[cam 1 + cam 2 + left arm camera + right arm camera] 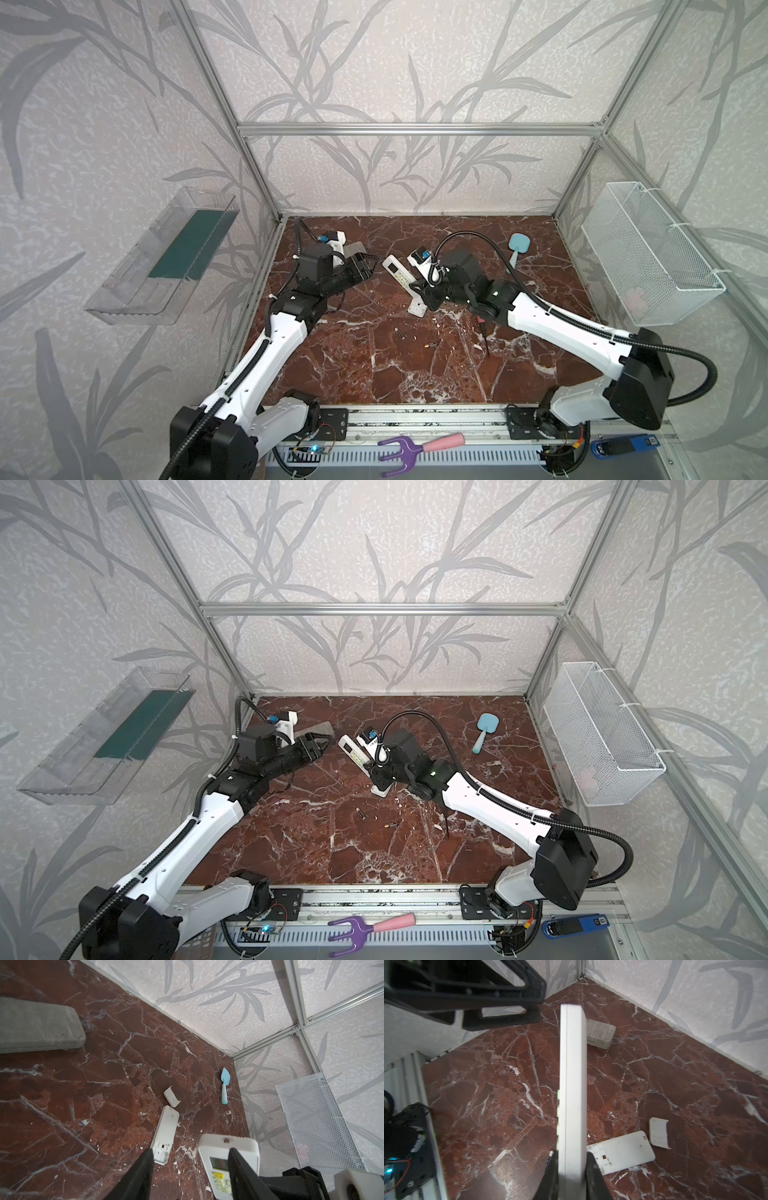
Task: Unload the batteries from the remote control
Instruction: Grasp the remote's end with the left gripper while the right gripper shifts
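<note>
A: Right gripper [572,1159]?
B: Clamped on the slim white plastic remote control [573,1064], held on edge, centre frame.
A: Left gripper [190,1152]?
B: Jaws apart, released, just left of that remote in both top views.
A: Anything unloaded?
B: Two small dark gold-tipped batteries [400,333] lie loose on the red-brown marble tabletop [374,374] — just below centre.

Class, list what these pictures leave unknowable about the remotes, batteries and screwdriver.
Held remote: battery bay unseen; right wrist view shows only its edge.
Screwdriver: handle mostly under the right arm, both top views.
Batteries: too small to read markings, top views.
</note>
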Tool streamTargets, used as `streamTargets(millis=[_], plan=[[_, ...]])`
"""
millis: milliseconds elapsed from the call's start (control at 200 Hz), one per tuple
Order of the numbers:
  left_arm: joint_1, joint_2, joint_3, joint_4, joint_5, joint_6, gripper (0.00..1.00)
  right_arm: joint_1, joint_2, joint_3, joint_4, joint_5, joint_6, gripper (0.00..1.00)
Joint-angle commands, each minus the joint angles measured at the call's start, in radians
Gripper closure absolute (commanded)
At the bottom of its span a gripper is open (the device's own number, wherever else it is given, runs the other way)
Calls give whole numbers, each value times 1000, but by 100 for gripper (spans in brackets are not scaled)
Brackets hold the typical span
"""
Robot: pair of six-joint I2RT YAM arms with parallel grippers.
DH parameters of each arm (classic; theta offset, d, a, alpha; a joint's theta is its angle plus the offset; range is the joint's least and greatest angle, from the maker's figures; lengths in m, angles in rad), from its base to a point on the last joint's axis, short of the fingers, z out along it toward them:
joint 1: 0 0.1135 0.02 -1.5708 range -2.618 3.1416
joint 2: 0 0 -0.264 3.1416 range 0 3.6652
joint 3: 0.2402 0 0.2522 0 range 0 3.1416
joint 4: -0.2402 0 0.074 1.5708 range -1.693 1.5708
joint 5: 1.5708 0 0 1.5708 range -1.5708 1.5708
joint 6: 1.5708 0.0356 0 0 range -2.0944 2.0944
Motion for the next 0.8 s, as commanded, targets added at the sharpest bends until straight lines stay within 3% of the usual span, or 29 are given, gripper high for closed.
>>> streamTargets(millis=[0,265,440,795], plan=[[3,-50,-12,-64,-12,-142,42,15,-7,-19,47,188,-95,97],[5,-68,-71,-69,4,-312,41,97,80,-29,113,345,-269,97],[6,-47,-134,73,92,-495,42,134,106,-71,206,429,-395,97],[6,-6,-150,75,66,-562,41,234,156,-103,313,541,-566,97]])
